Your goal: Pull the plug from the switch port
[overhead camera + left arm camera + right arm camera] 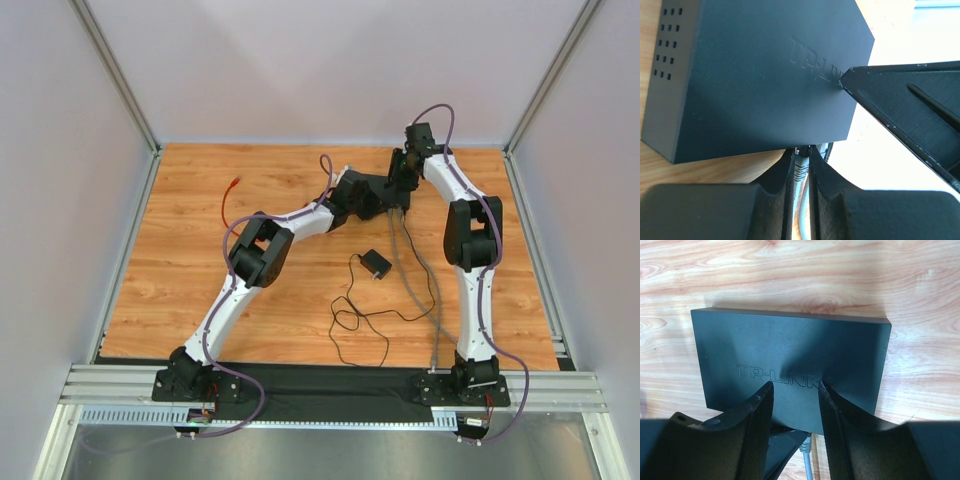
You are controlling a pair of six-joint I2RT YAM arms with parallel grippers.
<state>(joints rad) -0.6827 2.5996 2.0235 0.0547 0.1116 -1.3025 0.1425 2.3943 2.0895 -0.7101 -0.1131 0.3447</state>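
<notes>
Switch port: on the flat black switch (790, 350), which lies at the far middle of the bench (190, 290). The socket face is turned out of every view, under the box's near edge.
Right fingers (762, 400): spread with nothing between them. The tips press on the switch's lid, apparently to pin it down.
Left fingers (785, 172): clenched on the plug from both sides, right at the socket edge.
Plug (801, 170): pale grey, seated in the switch, with its grey cable (412, 280) trailing toward the near edge of the bench.
Progress: the brace and the grip look made. The pull itself is not yet done, since the plug sits hard against the box.
Left to do: draw the plug straight out while the box is held down.
Adapter (376, 263): a small black square lying well clear of the switch, its thin black cord (350, 320) looped nearer the arm bases.
Red cable (228, 200): off to the left, apart from everything.
In the way: something dark sits just beside the plug and I cannot tell what it is. The two arms crowd the same spot, so there is little room to withdraw.
</notes>
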